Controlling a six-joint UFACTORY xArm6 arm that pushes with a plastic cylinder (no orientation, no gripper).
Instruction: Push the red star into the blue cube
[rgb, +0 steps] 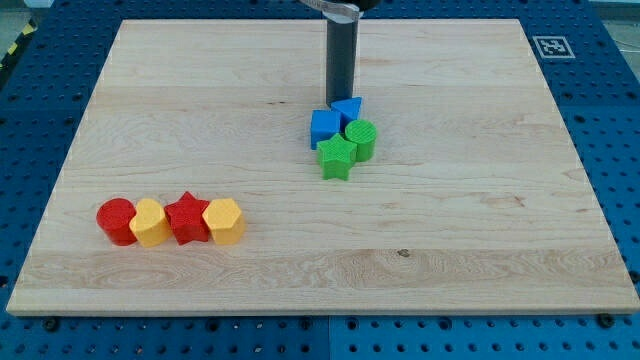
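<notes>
**Tip parked at blue pair, red star far off**

No pincer on this arm, so no jaw state to report: it ends in a dark rod. My tip (340, 92) sits on the surface (480, 230) just above the blue blocks in the view, touching or nearly touching them; can't tell which.

No containers in view. All blocks lie loose on the wood.

Cluster right below my tip: blue cube (325, 128) at the view's left, a second blue block (349, 108), wedge-like, just beside it toward the top right. Below those, green star (337, 157) and green cylinder (361, 139), packed tight against the blues.

Row well away from my tip, toward the view's bottom left, in left-to-right order: red cylinder (116, 220), yellow block (150, 222), red star (186, 218), yellow hexagon (224, 221). All four touch their neighbours.

Red star is wedged between the two yellow blocks, well apart from the blue cube. One point faces the view's top. No clear long axis; it's roughly symmetric.

Surface: light wooden board, grain running left-right. It rests on a blue perforated base (40, 60). A black-and-white marker (553, 46) sits off the board's top right corner.
</notes>
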